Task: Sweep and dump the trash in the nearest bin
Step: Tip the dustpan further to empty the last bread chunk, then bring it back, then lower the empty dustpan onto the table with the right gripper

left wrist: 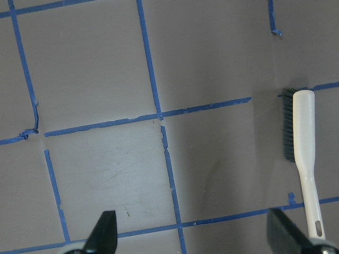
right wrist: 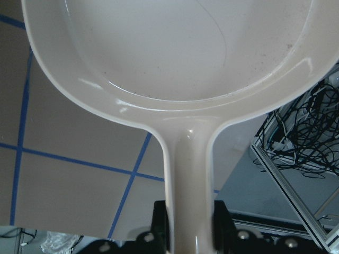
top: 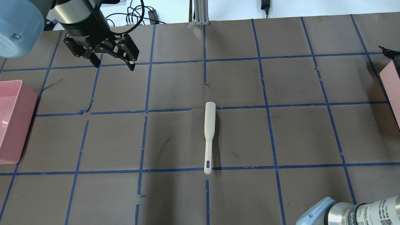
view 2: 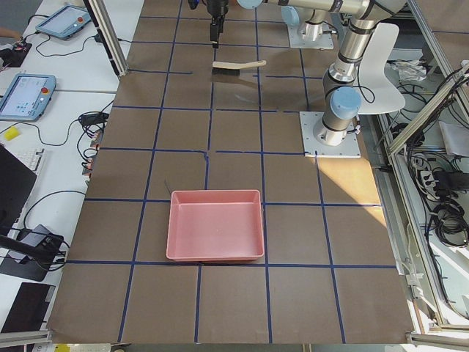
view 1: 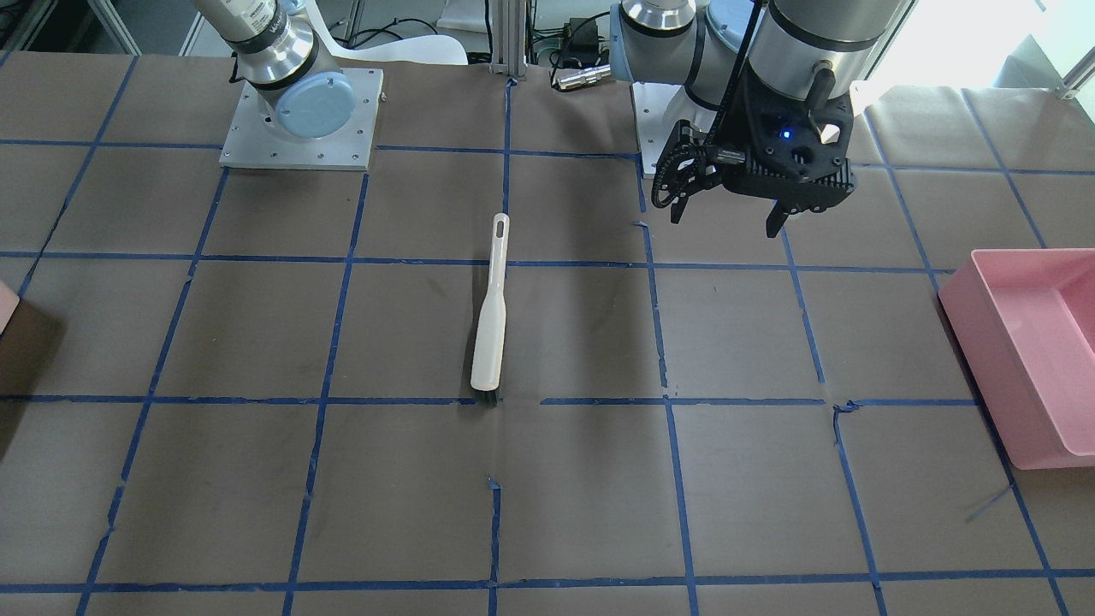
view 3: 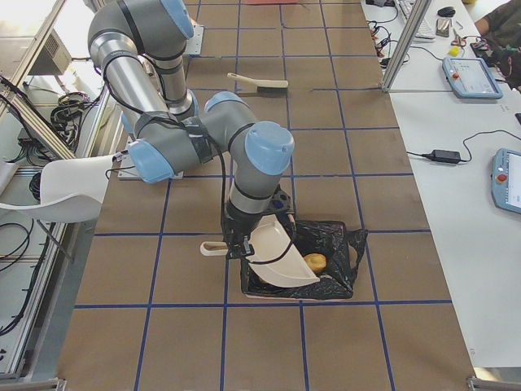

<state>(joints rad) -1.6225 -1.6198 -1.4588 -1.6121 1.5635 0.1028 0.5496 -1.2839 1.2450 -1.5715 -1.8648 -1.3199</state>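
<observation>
Your right gripper (right wrist: 189, 222) has its fingers (right wrist: 159, 225) clamped on the handle of the cream dustpan (right wrist: 175, 63), 1 on each side of it. In the exterior right view, the near arm holds that dustpan (view 3: 277, 257) tilted, lip down, over the bin (view 3: 269, 298), which is lined with a black bag (view 3: 338, 252). A yellow-brown lump of trash (view 3: 315, 262) sits at the pan's front lip against the bag. It rests in the bag, not on the pan.

The bin stands at the robot's right end of the surface (view 1: 257, 479). Only a peach-pink corner of the bin shows at the edge of the front-facing view (view 1: 7, 304), and a little more in the overhead view (top: 392, 84).

Your left gripper (top: 114, 65) hangs above the surface with its fingers (left wrist: 106, 230) spread wide and nothing between them. It is on the robot's left side, far from the left arm's base, well apart from the brush.

The white hand brush (view 1: 490, 316) lies flat near the middle of the surface, across a blue tape line. Its handle end with the hang hole points toward the robot, and its dark bristles point away. In the left wrist view, the bristles show along 1 edge of the brush head (left wrist: 304, 143).

A bright pink tub (view 2: 215, 224) sits at the robot's left end, with nothing visible inside it.
</observation>
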